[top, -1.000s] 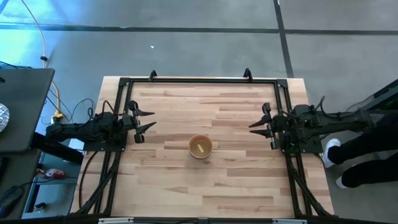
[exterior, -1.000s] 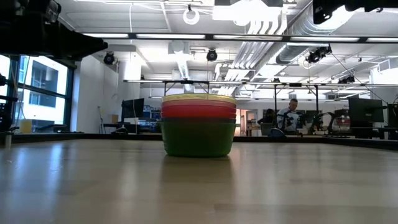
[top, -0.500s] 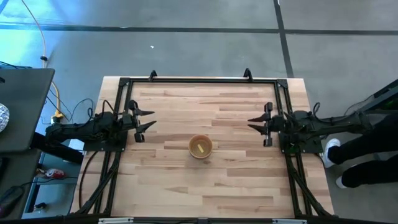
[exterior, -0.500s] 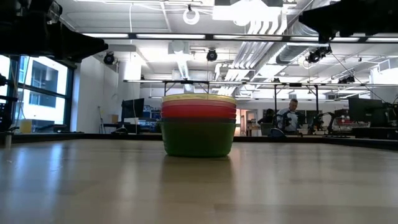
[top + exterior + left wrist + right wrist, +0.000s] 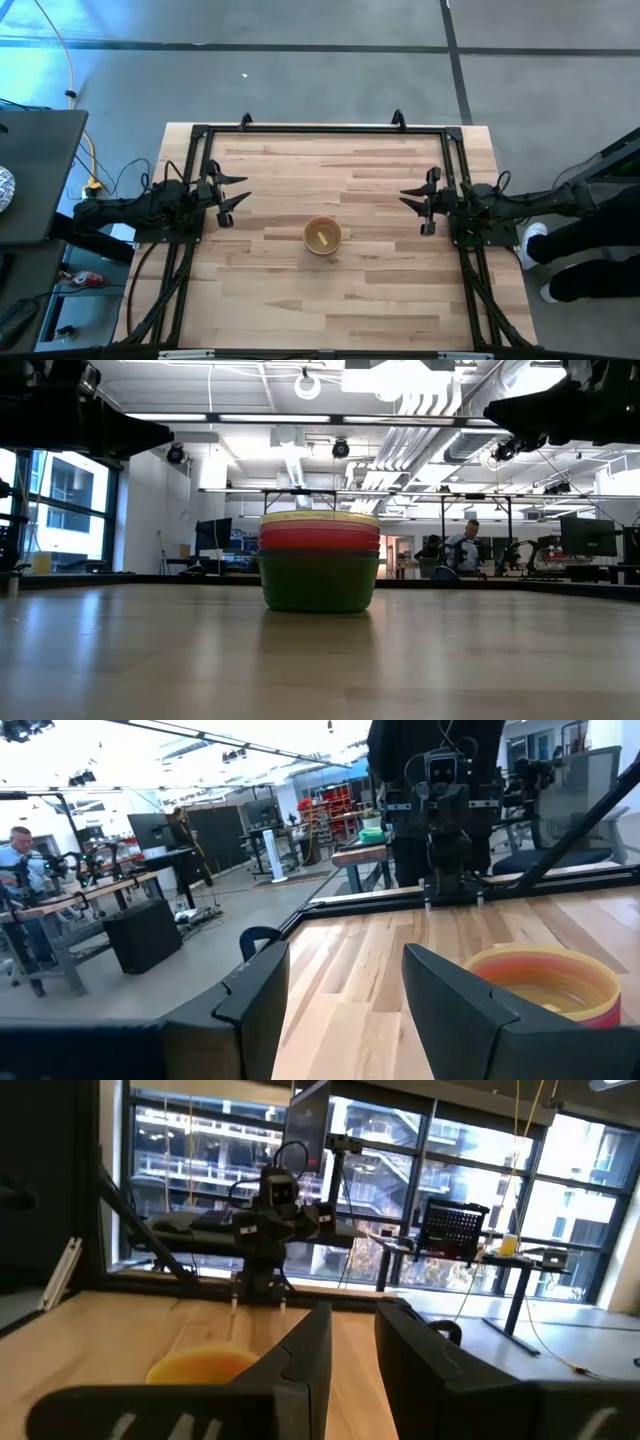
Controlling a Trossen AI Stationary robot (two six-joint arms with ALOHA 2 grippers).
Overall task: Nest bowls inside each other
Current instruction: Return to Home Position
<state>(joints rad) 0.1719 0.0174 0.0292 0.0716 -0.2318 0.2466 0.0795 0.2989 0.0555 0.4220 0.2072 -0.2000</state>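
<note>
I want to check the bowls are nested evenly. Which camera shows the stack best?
The low view: the stack stands side-on, its rims layered level above the green bottom bowl. The high view shows only the yellow top bowl from above; both wrist views catch only part of its rim.

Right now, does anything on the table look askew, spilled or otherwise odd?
Nothing stands out. The stack of bowls sits level mid-table with its rims even. The left gripper and right gripper are at the table's sides, clear of it, fingers open.

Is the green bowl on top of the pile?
No, the green bowl sits at the bottom, and the yellow bowl is on top.
</note>
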